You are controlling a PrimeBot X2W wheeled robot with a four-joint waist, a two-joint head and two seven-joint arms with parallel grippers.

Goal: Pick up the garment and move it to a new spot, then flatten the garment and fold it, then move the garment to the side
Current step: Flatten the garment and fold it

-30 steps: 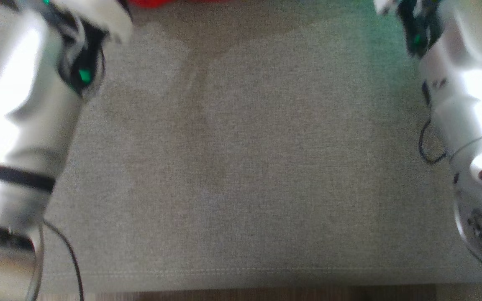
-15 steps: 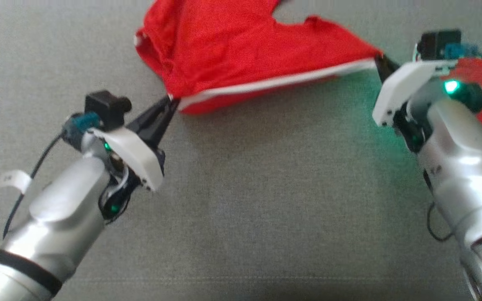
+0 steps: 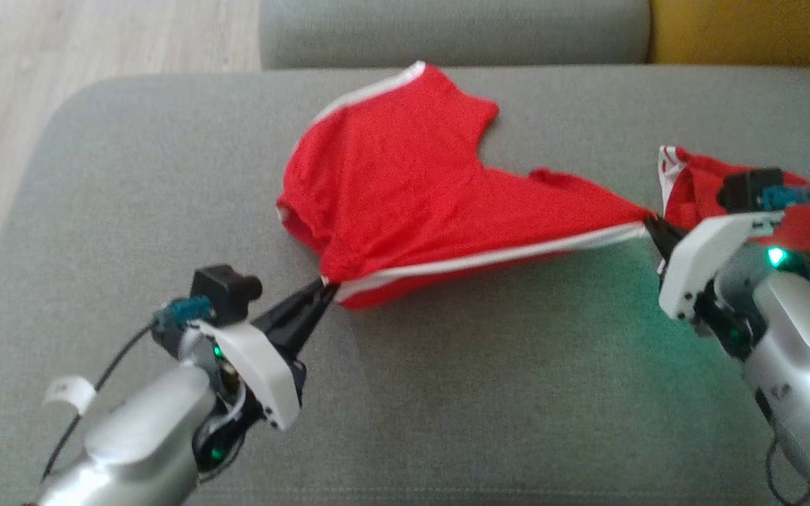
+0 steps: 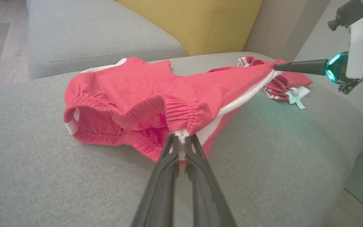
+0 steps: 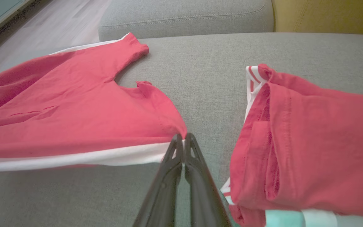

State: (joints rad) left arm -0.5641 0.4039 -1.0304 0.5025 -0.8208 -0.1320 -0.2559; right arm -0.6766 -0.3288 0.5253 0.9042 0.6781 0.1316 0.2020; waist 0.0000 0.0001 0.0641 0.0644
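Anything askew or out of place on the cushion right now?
Yes. The red shorts with white side stripes sit skewed: left gripper pinches the waistband, right gripper a leg hem, so only the near edge is taut and the waistband gapes. A second folded red garment lies close beside the right gripper.

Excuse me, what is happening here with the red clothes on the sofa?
The robot is handling a pair of red shorts with a white side stripe, on the grey sofa seat. Its left pincer is shut on the waistband corner and its right pincer is shut on the leg end, so the near edge is pulled taut between them. The far part of the shorts lies on the seat. A second red garment lies folded beside the right pincer.
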